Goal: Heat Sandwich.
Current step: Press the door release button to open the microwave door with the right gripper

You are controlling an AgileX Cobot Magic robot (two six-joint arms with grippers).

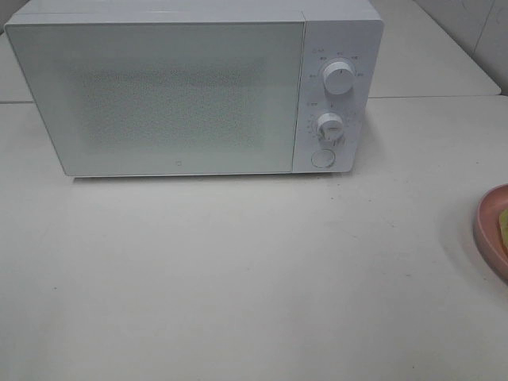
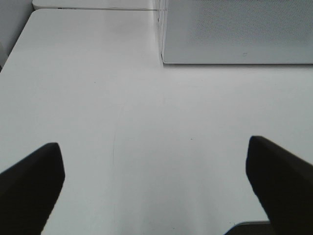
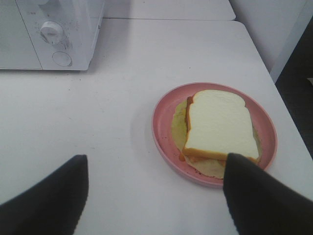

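The left hand [image 2: 154,147] hangs wide and empty over the bare counter [image 2: 98,98], near the front left corner of the microwave [image 1: 175,95]. Its door [image 1: 159,87] is shut. A careless press on the round button [image 1: 322,159] could shove the light oven backwards rather than release the door.

Farther right, the right hand [image 3: 155,159] is also spread wide and holds nothing, hovering just short of the pink plate [image 3: 161,122]. The sandwich [image 3: 220,125] lies on that plate, close to the counter's right edge. A nudge could push the plate off. A tilted grip on the rim could let the skewed top slice and overhanging filling slide.
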